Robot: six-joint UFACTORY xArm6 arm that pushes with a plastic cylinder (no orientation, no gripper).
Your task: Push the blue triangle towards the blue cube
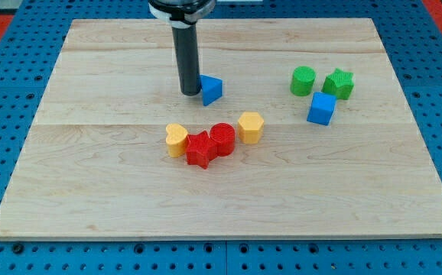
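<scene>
The blue triangle (211,89) lies on the wooden board (91,168), a little above the middle. My tip (190,92) rests on the board right at the triangle's left side, touching it or nearly so. The blue cube (321,108) sits well to the view's right of the triangle and slightly lower.
A green cylinder (303,80) and a green star (339,83) stand just above the blue cube. Below the triangle is a cluster: a yellow heart (176,140), a red star (199,150), a red cylinder (222,139) and a yellow hexagon (250,127).
</scene>
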